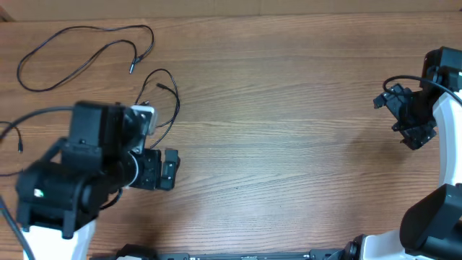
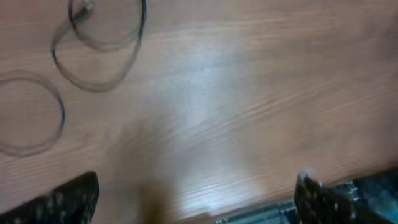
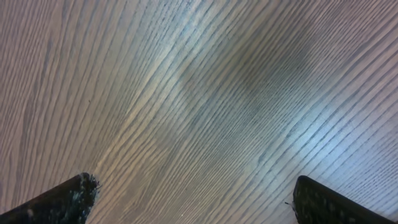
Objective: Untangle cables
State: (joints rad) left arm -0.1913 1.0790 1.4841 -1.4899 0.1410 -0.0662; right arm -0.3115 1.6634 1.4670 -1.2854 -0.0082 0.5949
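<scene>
Thin black cables lie at the table's far left. One cable (image 1: 79, 37) makes a long loop along the back, with a plug end near its right side. A second cable (image 1: 173, 101) curves beside my left arm and runs under it. A third cable end (image 1: 16, 137) shows at the left edge. My left gripper (image 1: 169, 169) is open and empty, just in front of the second cable. The left wrist view is blurred and shows cable loops (image 2: 102, 46) beyond the open jaws (image 2: 196, 190). My right gripper (image 1: 413, 133) is open and empty at the far right, over bare wood (image 3: 193, 186).
The brown wooden table (image 1: 289, 144) spans the view. The left arm's bulky body (image 1: 79, 166) covers part of the cables. The right arm's own thicker black wire (image 1: 393, 83) hangs near its wrist. The table's front edge with a dark rail (image 1: 253, 255) runs along the bottom.
</scene>
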